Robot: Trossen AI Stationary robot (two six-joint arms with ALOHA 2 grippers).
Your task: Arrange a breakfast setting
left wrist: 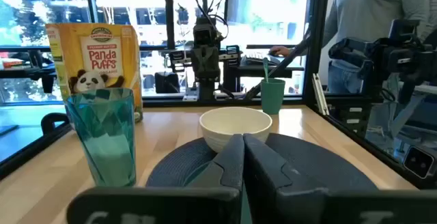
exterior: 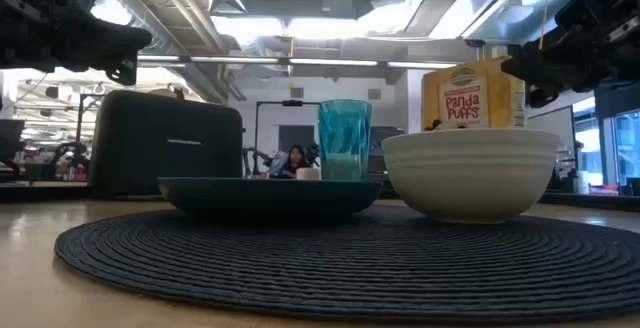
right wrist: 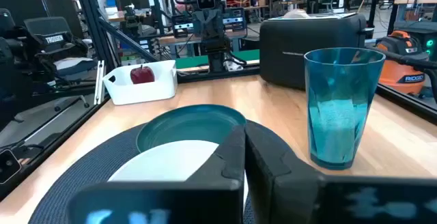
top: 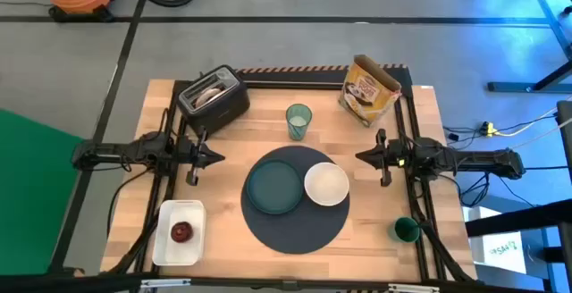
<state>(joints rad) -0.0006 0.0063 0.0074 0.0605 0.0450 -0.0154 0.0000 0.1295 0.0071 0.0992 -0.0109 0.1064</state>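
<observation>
Our left gripper [top: 214, 157] and right gripper [top: 361, 157] hover closed and empty at either side of the dark-blue mat [top: 295, 226], which carries the teal plate [top: 273, 188] and, touching it on the right, the empty white bowl [top: 326, 184]. The red fruit [top: 182, 231] lies in the white tray [top: 164, 239] at the desk's near left, nearer our left arm. The bagel [top: 209, 94] sits in the toaster [top: 222, 105] far left; the mug [top: 407, 230], holding the teal utensil [left wrist: 267, 68], stands near right.
</observation>
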